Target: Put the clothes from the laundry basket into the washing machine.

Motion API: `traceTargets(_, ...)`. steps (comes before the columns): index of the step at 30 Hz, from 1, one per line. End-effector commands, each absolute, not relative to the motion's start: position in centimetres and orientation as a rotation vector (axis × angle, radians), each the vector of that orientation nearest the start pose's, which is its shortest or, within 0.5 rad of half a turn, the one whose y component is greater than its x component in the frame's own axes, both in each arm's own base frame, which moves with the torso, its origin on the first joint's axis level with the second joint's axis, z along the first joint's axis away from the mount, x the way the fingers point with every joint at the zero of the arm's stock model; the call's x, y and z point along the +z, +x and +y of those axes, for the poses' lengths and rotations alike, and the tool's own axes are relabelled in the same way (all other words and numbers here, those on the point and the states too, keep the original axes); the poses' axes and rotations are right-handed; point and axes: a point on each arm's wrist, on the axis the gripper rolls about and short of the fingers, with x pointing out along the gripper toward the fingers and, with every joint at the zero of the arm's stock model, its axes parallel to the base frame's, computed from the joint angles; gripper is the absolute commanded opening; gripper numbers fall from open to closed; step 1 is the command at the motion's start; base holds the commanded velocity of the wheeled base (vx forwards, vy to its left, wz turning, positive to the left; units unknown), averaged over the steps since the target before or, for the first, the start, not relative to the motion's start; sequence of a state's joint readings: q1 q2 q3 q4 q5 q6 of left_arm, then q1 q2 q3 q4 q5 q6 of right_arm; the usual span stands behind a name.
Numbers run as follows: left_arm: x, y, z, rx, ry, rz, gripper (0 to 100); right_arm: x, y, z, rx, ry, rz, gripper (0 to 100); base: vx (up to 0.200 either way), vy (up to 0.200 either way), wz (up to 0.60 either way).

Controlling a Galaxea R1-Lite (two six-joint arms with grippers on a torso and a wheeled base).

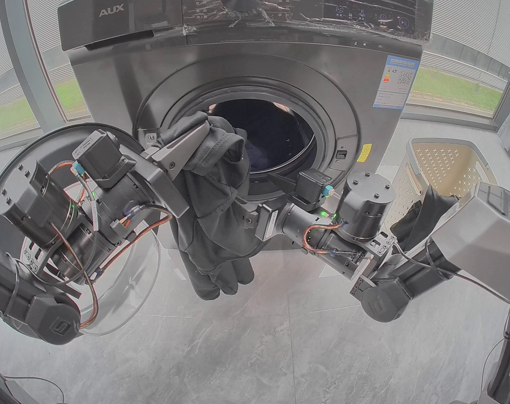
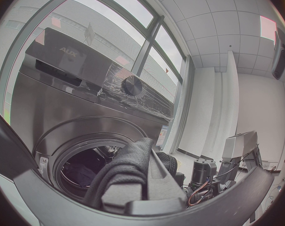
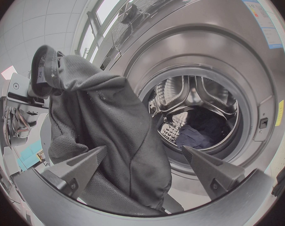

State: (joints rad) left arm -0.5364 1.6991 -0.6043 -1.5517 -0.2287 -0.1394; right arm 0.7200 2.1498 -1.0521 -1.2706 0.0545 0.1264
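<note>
Head view, spotter asking: where does the dark garment [image 1: 215, 197] sit against the drum mouth [image 1: 271, 136]?

Operator: My left gripper [image 1: 194, 134] is clamped on its top edge, right at the mouth's left rim. The cloth hangs straight down from there, long axis vertical. Its tail is below the opening, in front of the washing machine [image 1: 126, 85] face.

Spotter: And your right gripper?

Operator: On the right wrist view the right gripper [image 3: 142, 149] stands wide open with nothing pinched. The garment lies against one finger [image 3: 76, 170]. The other is bare and lines up with the drum, where dark clothes [image 3: 195, 132] already lie. That gripper is level with the cloth's middle, on the side towards the laundry basket [image 1: 451, 158].

Spotter: So which arm leads?

Operator: I judge the left, since it's nearer the mouth. The hanging tail has to be lifted or pushed inwards, or it'll catch on the lip.
</note>
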Motion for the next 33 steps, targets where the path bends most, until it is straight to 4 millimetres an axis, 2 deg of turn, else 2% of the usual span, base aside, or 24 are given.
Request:
traceTargets(1, 22.2, 23.5, -14.6, -0.784, -0.203, -0.411, 0, 13.6, 31.8, 28.4, 0.799, 0.175, -0.114, 100, 0.000, 0.000, 0.00)
traceTargets(7, 22.2, 23.5, -14.6, -0.785, -0.203, -0.411, 0, 13.3, 32.6, 29.1, 0.803, 0.190, -0.160, 100, 0.000, 0.000, 0.00)
traceTargets(8, 22.3, 23.5, -14.6, -0.785, -0.203, -0.413, 0, 13.4, 32.6, 29.2, 0.804, 0.192, -0.173, 0, 0.000, 0.000, 0.00)
traceTargets(14, 22.1, 23.7, -14.4, -0.776, -0.202, -0.408, 0, 14.4, 32.5, 28.7, 0.797, 0.197, -0.206, 0, 0.000, 0.000, 0.00)
traceTargets(16, 21.9, 23.9, -14.4, -0.772, -0.201, -0.399, 0, 15.9, 31.9, 28.1, 0.796, 0.204, -0.235, 0, 0.000, 0.000, 0.00)
traceTargets(19, 21.4, 24.5, -14.2, -0.755, -0.195, -0.384, 0, 17.1, 31.1, 27.2, 0.792, 0.200, -0.238, 0, 0.000, 0.000, 0.00)
traceTargets(20, 21.3, 24.8, -13.9, -0.741, -0.190, -0.380, 0, 18.0, 30.4, 26.3, 0.781, 0.194, -0.243, 0, 0.000, 0.000, 0.00)
traceTargets(24, 21.3, 25.1, -13.8, -0.733, -0.192, -0.382, 0, 19.1, 29.0, 23.6, 0.744, 0.174, -0.216, 0, 0.000, 0.000, 0.00)
traceTargets(29, 21.7, 25.2, -13.9, -0.733, -0.196, -0.397, 0, 18.9, 28.2, 20.6, 0.687, 0.104, -0.177, 0, 0.000, 0.000, 0.00)
traceTargets(33, 21.6, 25.1, -14.1, -0.742, -0.201, -0.394, 0, 18.4, 28.3, 19.3, 0.653, 0.093, -0.155, 0, 0.000, 0.000, 0.00)
